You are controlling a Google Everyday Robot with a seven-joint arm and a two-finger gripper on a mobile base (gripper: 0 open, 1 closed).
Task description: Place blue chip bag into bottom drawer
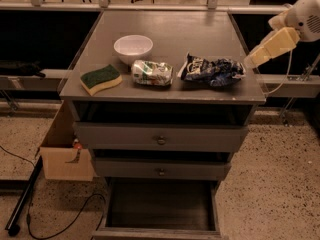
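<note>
Gripper (254, 59) beside blue chip bag (212, 70) (right edge of cabinet (170, 24)).

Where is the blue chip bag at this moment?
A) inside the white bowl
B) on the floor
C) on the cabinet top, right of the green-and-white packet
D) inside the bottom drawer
C: the blue chip bag lies on the cabinet top just right of the green-and-white packet, with the claw near its right end.

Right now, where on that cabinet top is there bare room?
The back half of the cabinet top, behind the white bowl, is bare. Crowded: front row of sponge, green packet, blue chip bag; gripper at the right edge.
</note>
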